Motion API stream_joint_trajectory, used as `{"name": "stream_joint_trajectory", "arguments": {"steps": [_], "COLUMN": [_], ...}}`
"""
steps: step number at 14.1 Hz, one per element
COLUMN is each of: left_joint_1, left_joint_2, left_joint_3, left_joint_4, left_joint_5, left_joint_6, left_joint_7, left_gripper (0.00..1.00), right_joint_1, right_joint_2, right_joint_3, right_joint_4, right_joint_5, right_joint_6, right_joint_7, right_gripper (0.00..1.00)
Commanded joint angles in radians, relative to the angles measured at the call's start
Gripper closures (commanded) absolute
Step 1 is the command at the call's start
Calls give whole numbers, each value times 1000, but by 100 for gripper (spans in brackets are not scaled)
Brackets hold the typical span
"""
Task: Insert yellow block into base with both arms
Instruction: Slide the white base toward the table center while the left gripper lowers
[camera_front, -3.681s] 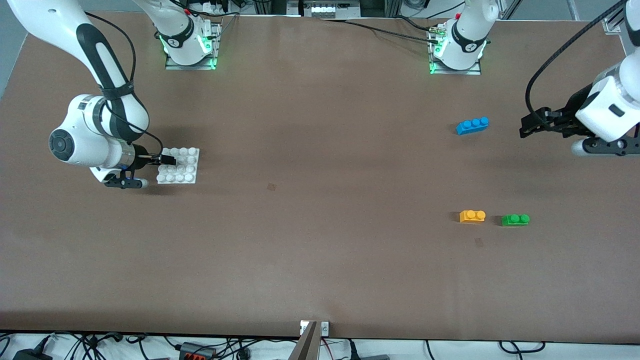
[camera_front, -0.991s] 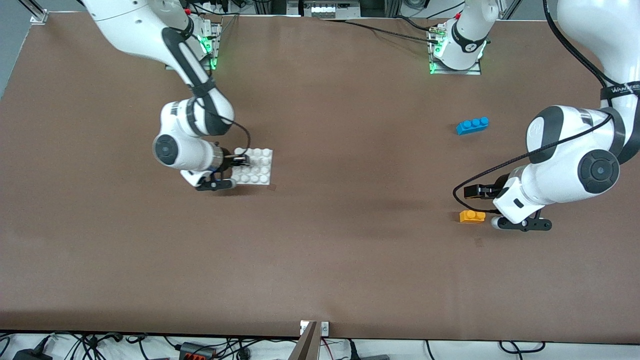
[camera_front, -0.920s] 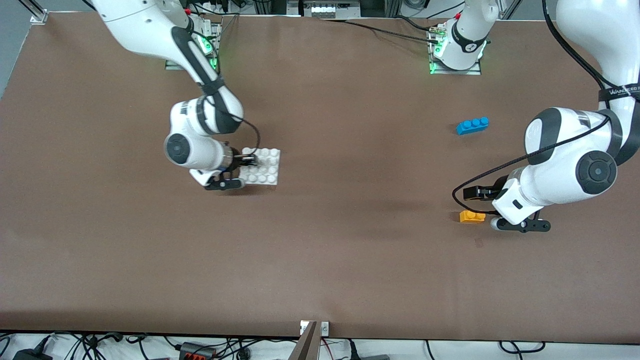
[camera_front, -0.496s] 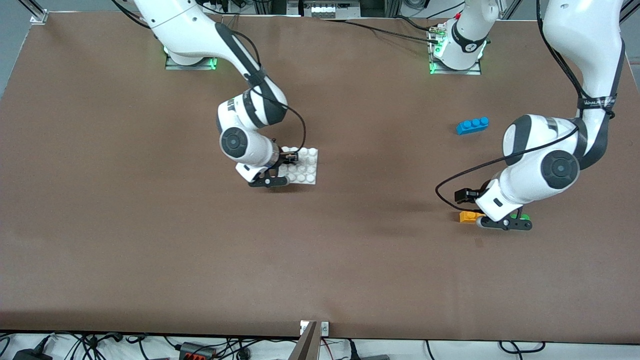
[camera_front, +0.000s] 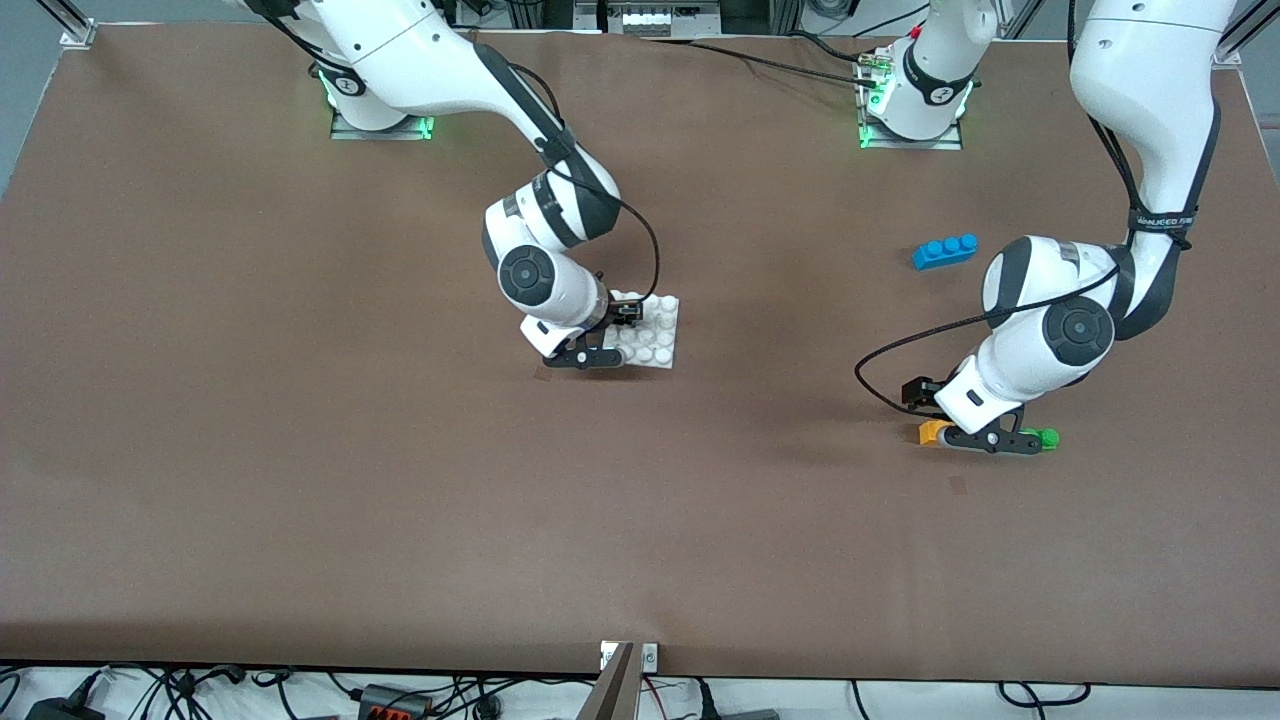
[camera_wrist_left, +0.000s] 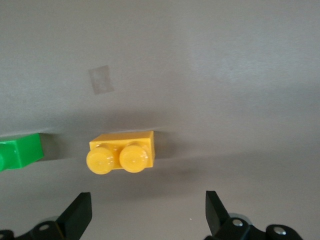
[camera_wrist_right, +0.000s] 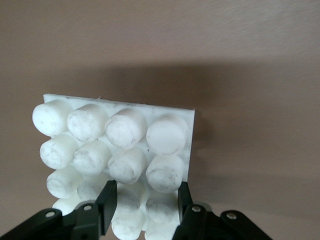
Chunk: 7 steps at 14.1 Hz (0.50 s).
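The yellow block (camera_front: 933, 432) lies on the table toward the left arm's end; in the left wrist view (camera_wrist_left: 122, 153) its two studs show. My left gripper (camera_front: 924, 406) hangs low just over it, open wide and empty (camera_wrist_left: 146, 216), the block lying just ahead of the gap between the fingers. My right gripper (camera_front: 626, 312) is shut on the edge of the white studded base (camera_front: 658, 338) near the table's middle. In the right wrist view the fingers (camera_wrist_right: 107, 199) clamp two rows of the base's (camera_wrist_right: 115, 142) studs. I cannot tell if the base touches the table.
A green brick (camera_front: 1046, 438) lies beside the yellow block, partly hidden by the left wrist; it also shows in the left wrist view (camera_wrist_left: 20, 151). A blue three-stud brick (camera_front: 945, 250) lies farther from the front camera. A small tape mark (camera_front: 958, 485) is nearer.
My right gripper has carried the base from the right arm's end toward the table's middle. My left gripper has swung in and come down over the yellow block.
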Motion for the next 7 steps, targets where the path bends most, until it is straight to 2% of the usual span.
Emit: {"name": "stream_joint_trajectory", "arguments": {"steps": [1, 7], "left_joint_1": [24, 24], "left_joint_2": [24, 53], "left_joint_3": [-5, -1], "left_joint_4": [-1, 37], "left_joint_5": [27, 27], "left_joint_6": [45, 51], "left_joint_7": [19, 18], "left_gripper": [0, 0], "right_joint_1": [50, 67], "right_joint_2": [79, 75], "right_joint_3": [-5, -5], "right_joint_4": [53, 90], "right_joint_5": [20, 13], "right_joint_6": [34, 31], "right_joint_7": [22, -3], "right_gripper": [47, 41]}}
